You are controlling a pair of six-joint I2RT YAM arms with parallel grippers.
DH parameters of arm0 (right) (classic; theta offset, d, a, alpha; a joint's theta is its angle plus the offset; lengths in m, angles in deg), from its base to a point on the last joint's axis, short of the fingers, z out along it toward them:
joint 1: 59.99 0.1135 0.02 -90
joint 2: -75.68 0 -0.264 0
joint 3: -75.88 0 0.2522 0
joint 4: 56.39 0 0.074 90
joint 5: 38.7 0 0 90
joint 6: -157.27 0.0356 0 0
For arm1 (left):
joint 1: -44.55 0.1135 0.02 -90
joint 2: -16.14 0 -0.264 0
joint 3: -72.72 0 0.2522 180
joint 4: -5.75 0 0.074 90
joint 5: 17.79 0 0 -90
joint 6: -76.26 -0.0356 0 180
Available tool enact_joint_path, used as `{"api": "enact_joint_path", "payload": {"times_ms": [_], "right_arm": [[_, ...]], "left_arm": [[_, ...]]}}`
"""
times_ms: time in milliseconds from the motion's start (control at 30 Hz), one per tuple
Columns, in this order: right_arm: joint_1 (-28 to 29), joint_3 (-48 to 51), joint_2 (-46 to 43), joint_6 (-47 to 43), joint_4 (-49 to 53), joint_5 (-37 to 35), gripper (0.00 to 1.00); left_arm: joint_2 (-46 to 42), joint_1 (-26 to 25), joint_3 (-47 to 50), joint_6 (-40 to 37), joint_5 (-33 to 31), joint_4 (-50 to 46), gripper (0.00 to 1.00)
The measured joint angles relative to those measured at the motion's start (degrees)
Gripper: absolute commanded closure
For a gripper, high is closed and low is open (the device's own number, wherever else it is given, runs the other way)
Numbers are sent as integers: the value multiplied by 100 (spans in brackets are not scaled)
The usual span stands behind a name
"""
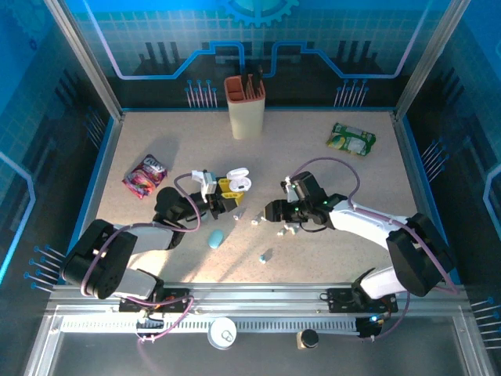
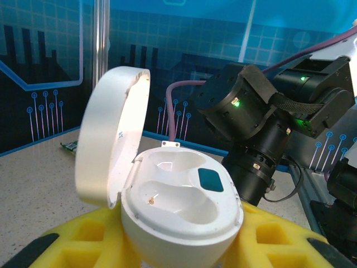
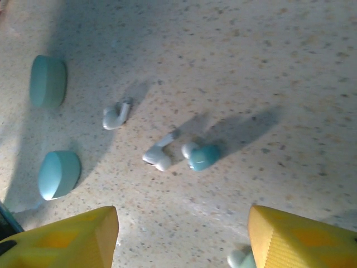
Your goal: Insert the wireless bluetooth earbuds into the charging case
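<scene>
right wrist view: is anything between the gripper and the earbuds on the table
Nothing visible. The right gripper stands open above the table, and the earbuds lie loose just beyond its fingertips. The two teal cases sit off to one side, clear of that path.

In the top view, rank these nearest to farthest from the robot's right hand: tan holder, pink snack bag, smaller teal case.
1. Smaller teal case, left and slightly front-side of the right hand.
2. Tan holder, back centre.
3. Pink snack bag, far left.
</scene>
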Motion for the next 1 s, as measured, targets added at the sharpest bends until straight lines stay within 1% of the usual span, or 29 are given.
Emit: {"api": "enact_joint_path", "payload": {"times_ms": [100,367,600,800,1000], "right_arm": [[-87,0,-81,-146,249,-92,39],[-175,-186,-101,-802,1174,-542,45],[-24,-706,431,-1342,1775,-918,56],[195,-1106,905,-1604,2133,-1241,60],[474,-1486,1349,-1803,2535,-1733,64]], "left_arm": [[-31,0,0,-13,-17,-50,65],[-31,11,0,-37,-72,-188,65],[-31,11,0,-37,-92,-306,65],[-55,11,-2,-57,-92,-455,65],[-90,15,0,-127,-94,-501,65]]}}
